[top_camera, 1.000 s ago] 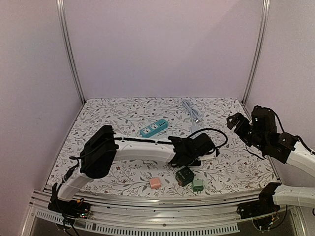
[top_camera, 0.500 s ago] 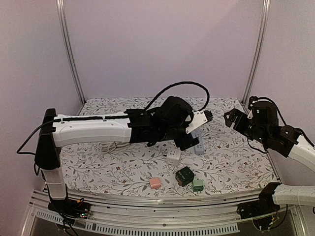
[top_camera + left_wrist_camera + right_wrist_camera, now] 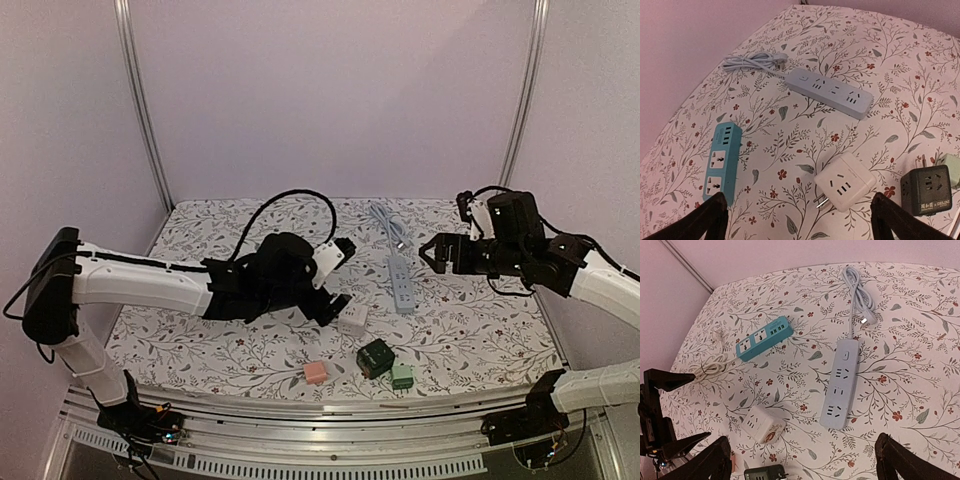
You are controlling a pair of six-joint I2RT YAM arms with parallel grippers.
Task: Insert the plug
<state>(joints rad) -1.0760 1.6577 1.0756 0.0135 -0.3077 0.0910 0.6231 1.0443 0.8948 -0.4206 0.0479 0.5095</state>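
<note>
My left gripper (image 3: 799, 217) has swung back left and higher than a second ago. Its jaws are now spread wide and empty. The white cube plug (image 3: 845, 182) lies on the table (image 3: 880, 55) just beneath, where it lay before. My right gripper (image 3: 805, 460), also wide open, has reached in just right of the grey power strip (image 3: 841, 385). A teal strip (image 3: 720, 162) lies left, and a dark green adapter (image 3: 926, 189) sits just right of the plug.
</note>
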